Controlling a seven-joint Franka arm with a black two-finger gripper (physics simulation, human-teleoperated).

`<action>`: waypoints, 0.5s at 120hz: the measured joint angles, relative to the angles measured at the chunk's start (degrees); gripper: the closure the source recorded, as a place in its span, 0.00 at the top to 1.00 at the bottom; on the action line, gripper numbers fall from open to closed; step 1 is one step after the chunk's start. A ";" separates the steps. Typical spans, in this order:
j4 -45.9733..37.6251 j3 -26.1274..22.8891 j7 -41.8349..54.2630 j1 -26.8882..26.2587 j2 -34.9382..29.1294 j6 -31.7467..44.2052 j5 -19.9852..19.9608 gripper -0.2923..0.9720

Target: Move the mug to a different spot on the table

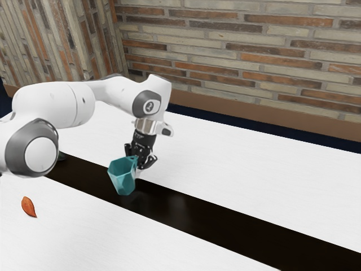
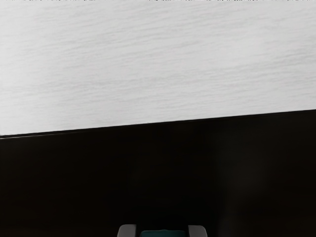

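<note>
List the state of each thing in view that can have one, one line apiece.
Teal faceted mug: tilted, held by its rim over the table's dark stripe.
Black fingers: shut on the mug's rim.
Small orange leaf-shaped piece: lying on the white tabletop, apart from the mug.

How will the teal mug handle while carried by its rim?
Probably rigid: the mug shows hard facets. Pinched off-centre at the rim by the gripper, it hangs tilted, so it may pivot or slip. Set down tilted, it could tip.

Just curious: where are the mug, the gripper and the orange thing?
mug (image 1: 121,176): exterior view, teal side wall.
gripper (image 1: 140,162): exterior view, between the fingertips.
orange thing (image 1: 29,206): exterior view, its middle.
</note>
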 joint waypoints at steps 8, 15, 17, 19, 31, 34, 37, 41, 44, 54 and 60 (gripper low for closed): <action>0.62 -0.12 0.28 0.25 0.54 -0.15 0.00 0.21; 0.96 -0.15 0.53 0.47 0.90 -0.25 0.00 0.21; 1.02 -0.16 0.60 0.51 1.00 -0.27 0.00 0.21; 1.07 -0.16 0.67 0.55 1.09 -0.28 0.00 0.21; 1.18 -0.17 1.03 0.97 1.53 -0.36 -0.01 0.21; 1.19 -0.17 1.12 1.10 1.63 -0.37 -0.01 0.21; 1.19 -0.17 1.20 1.22 1.70 -0.37 -0.01 0.21; 1.20 -0.17 1.32 1.33 1.78 -0.37 -0.01 0.21; 1.20 -0.17 1.40 1.38 1.82 -0.36 -0.02 0.21; 1.55 -0.17 1.66 1.51 2.13 -0.31 -0.02 0.21; 1.76 -0.17 1.80 1.53 2.42 -0.26 -0.02 0.21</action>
